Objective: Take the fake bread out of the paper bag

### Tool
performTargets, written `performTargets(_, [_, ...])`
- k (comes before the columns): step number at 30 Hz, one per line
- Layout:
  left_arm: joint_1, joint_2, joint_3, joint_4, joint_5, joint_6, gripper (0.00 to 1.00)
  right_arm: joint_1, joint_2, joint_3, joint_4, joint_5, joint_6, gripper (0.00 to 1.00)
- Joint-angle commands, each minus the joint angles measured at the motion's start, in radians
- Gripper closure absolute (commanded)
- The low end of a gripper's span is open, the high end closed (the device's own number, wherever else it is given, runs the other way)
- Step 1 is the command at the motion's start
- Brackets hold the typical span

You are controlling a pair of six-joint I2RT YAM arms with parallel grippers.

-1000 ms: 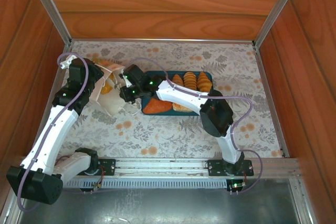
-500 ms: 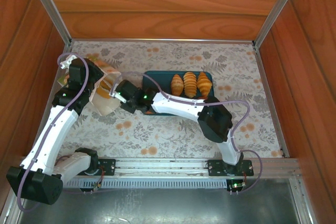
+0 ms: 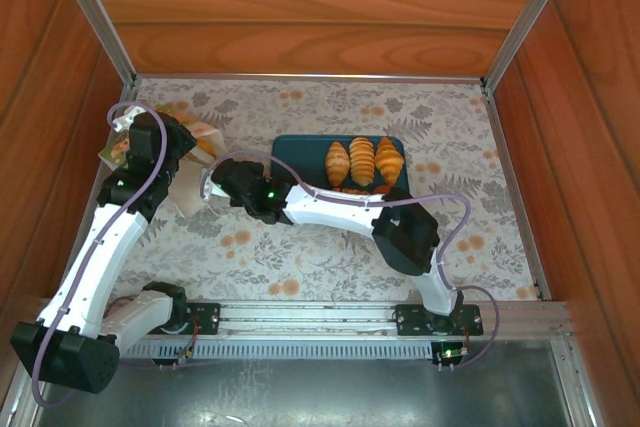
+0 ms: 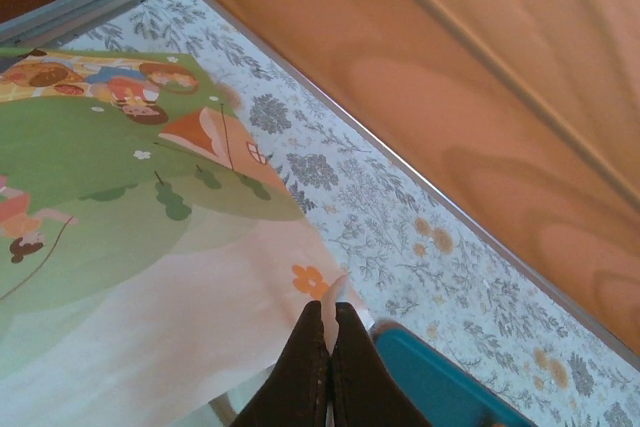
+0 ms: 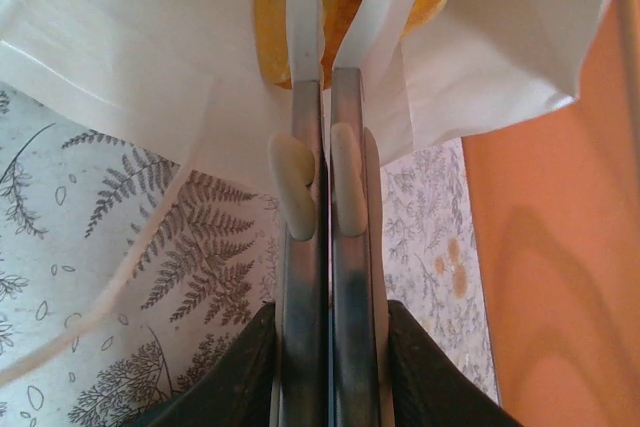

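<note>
Floral tabletop (image 3: 330,257), teal tray (image 3: 300,147); left gripper (image 4: 328,332) tight on paper bag (image 4: 150,277) (right gripper (image 5: 322,97) narrow)

The left arm (image 3: 95,247) and the right arm (image 3: 330,209) have white shells and black joint housings. A thin lilac cable (image 3: 469,212) loops along each. A small green light (image 3: 268,190) glows on the right arm. Its jaws are metal, with cream pads (image 5: 292,187).

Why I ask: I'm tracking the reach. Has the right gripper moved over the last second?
Yes. The right gripper turned its wrist and shifted only slightly, at the mouth of the white paper bag.
</note>
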Motion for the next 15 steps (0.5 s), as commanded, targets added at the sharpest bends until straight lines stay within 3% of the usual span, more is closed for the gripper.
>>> performTargets(1, [0.007, -0.009, 0.013, -0.015, 0.012, 0.0, 1.0, 0.02, 0.039, 0.012, -0.047, 0.018, -0.01, 0.79])
performTargets(8, [0.006, -0.008, 0.019, -0.014, 0.022, -0.005, 1.0, 0.025, 0.01, 0.02, -0.188, -0.164, 0.126, 0.67])
performTargets(15, [0.006, -0.015, 0.02, -0.015, 0.034, -0.007, 1.0, 0.024, -0.002, 0.081, -0.352, -0.266, 0.245, 0.63])
